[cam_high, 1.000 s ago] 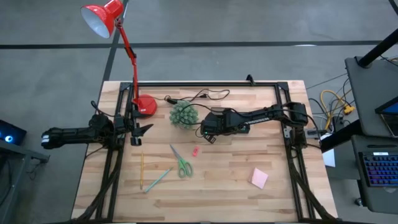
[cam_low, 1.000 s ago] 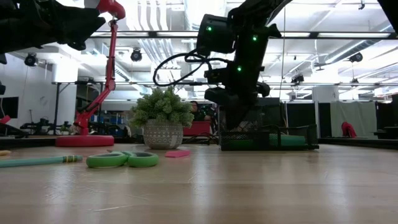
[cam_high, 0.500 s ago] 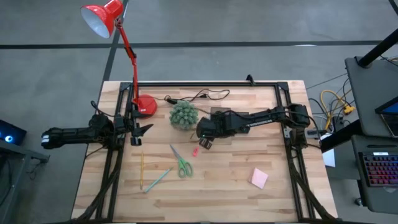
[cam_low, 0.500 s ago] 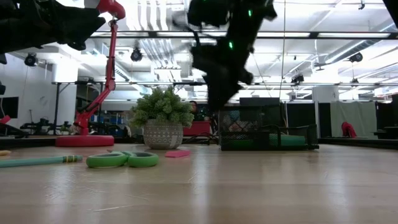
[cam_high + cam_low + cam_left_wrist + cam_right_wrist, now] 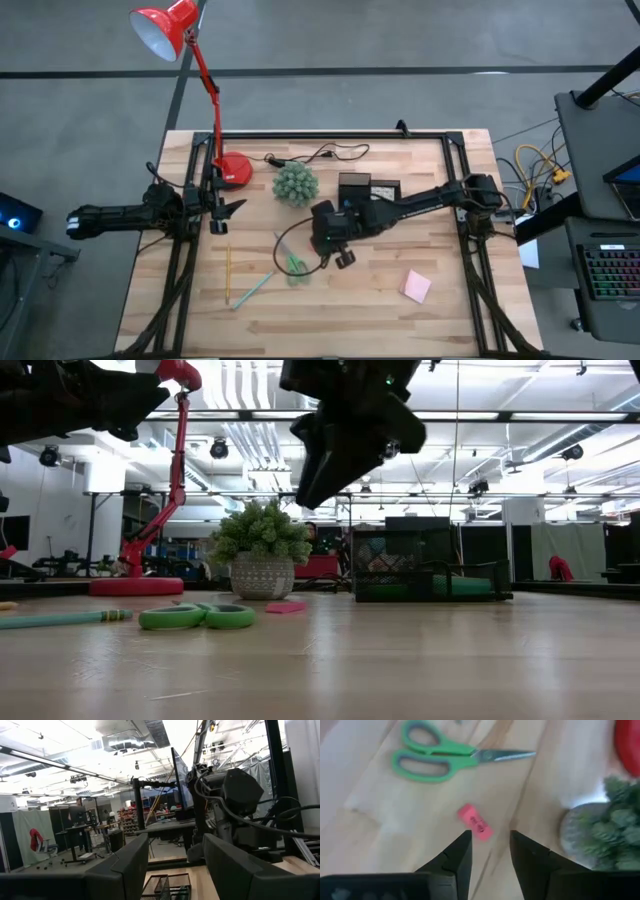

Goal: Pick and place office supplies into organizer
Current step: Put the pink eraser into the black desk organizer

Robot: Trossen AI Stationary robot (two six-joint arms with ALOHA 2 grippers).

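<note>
from above, the right gripper [image 5: 340, 248] has swung off the black organizer [image 5: 368, 188] and now hangs over the table centre, just beside the green-handled scissors [image 5: 292, 262]; half a second ago it was closer to the plant [image 5: 296, 185]. the organizer is now uncovered. the pink eraser seen earlier is hidden under the arm here. the yellow pencil [image 5: 228, 274], light green pen [image 5: 255, 288] and pink sticky-note pad [image 5: 417, 287] lie where they were. the left gripper [image 5: 228, 208] stays parked at the table's left edge near the red lamp base [image 5: 236, 169].

at table height, the right arm has risen and shifted left, clear of the organizer [image 5: 425, 575]; scissors [image 5: 197, 617] and eraser [image 5: 286, 606] rest on the wood.

the left wrist view shows its fingers [image 5: 132, 862] apart.

the right wrist view shows fingers [image 5: 461, 852] apart, empty, above the pink eraser [image 5: 476, 822], scissors [image 5: 445, 759] beyond.
</note>
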